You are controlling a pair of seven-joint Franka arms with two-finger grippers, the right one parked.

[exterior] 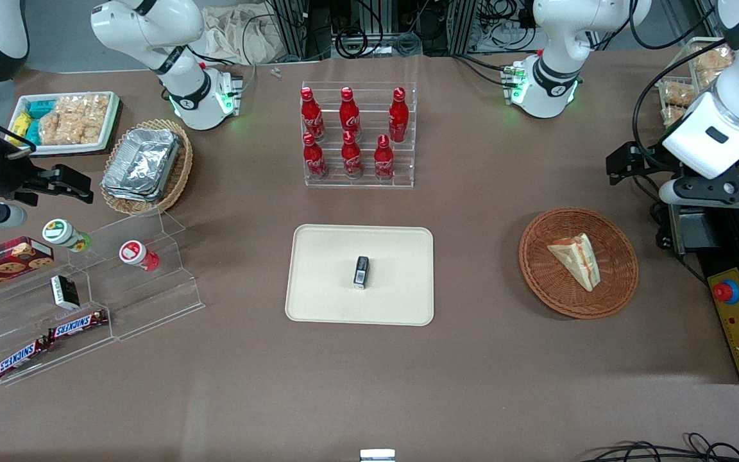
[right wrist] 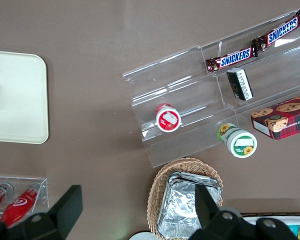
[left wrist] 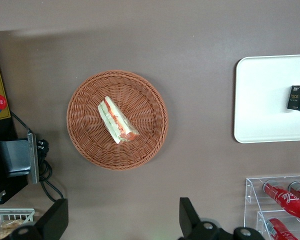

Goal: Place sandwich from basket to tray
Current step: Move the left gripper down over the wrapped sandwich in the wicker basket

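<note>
Hovering high: front view has the gripper (exterior: 626, 168) near the basket (exterior: 620, 282), not above it, sandwich (exterior: 576, 258) lying inside, untouched. Tray (exterior: 318, 289) sits nearby, holding a small black box (exterior: 361, 271). Wrist view: fingers (left wrist: 190, 220) spread wide, empty, basket centred, likely lining up the descent.

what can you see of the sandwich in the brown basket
The sandwich is a triangular wedge of pale white bread with red and green filling showing along its cut edge. It lies on its side, near the middle of the round reddish-brown wicker basket, touching only the weave. Nothing holds it: the left arm's hand hangs open above the basket, well clear of it.
</note>
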